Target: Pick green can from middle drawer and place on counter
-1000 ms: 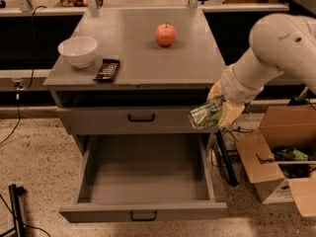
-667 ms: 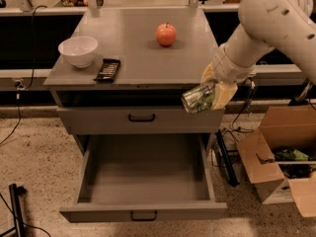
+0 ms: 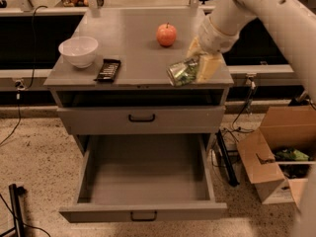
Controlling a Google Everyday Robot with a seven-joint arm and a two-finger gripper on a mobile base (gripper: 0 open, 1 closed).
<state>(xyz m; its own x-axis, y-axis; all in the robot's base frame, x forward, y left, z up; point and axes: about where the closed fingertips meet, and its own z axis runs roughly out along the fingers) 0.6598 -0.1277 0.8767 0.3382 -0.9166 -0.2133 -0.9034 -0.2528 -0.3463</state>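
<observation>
The green can (image 3: 182,72) is held tilted on its side in my gripper (image 3: 193,68), over the right front part of the counter (image 3: 133,43). The gripper is shut on the can, its pale fingers (image 3: 208,66) on the can's right side. I cannot tell whether the can touches the counter top. The white arm reaches in from the upper right. The middle drawer (image 3: 143,212) is pulled fully open below, and its grey floor shows nothing in it.
A red apple (image 3: 167,34) sits just behind and left of the gripper. A white bowl (image 3: 78,51) and a dark flat packet (image 3: 108,69) lie at the counter's left front. The drawer above (image 3: 142,118) is closed. An open cardboard box (image 3: 279,154) stands on the floor at right.
The gripper has lifted the can from beside the cabinet's right side, at the closed drawer's height, up and leftward to above the counter's right front corner.
</observation>
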